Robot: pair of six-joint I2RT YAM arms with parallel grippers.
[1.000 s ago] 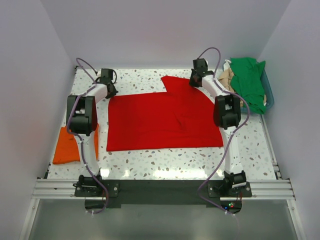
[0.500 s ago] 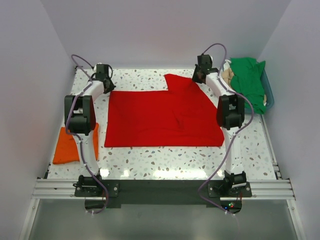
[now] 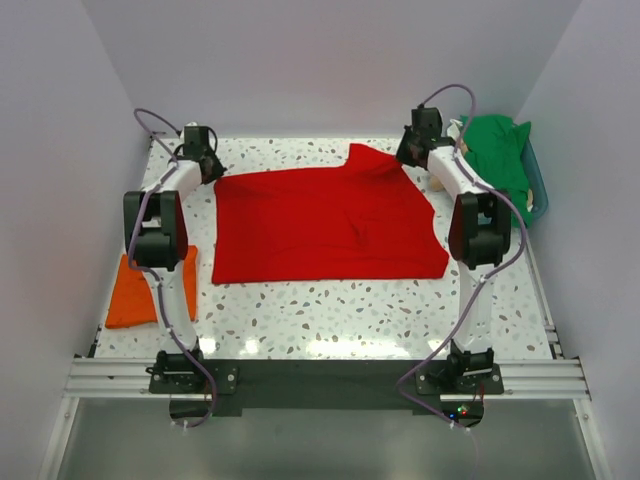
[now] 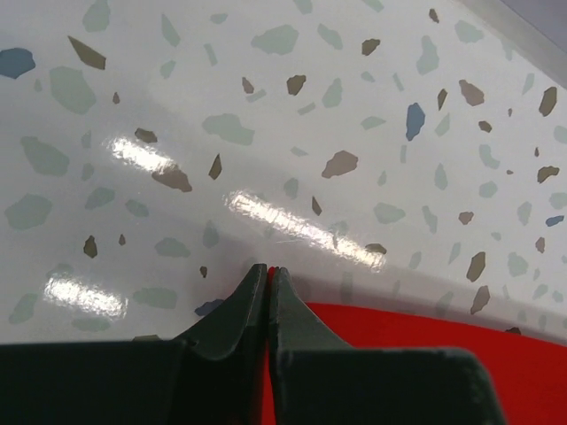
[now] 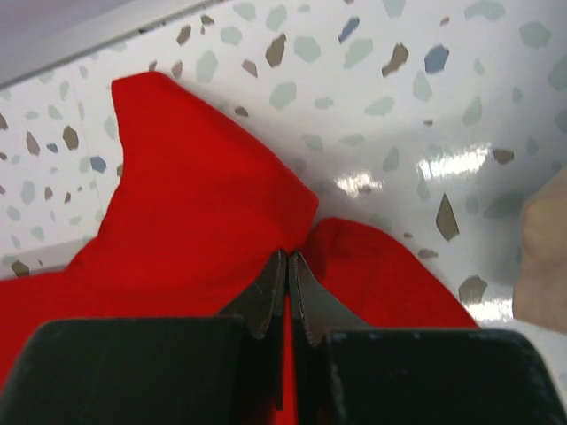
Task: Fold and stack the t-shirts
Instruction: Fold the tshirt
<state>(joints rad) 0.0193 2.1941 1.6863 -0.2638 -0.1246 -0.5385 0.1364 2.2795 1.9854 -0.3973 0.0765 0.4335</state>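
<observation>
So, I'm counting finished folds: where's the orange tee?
Top view: the orange tee lies at the table's near left edge, partly under the left arm, apart from the red tee.

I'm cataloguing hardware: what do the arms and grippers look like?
The left arm and right arm share white links, black joint housings and black bases on a silver rail. A lilac cable loops along each. The left gripper and right gripper have dark, tapering wedge fingers.
</observation>
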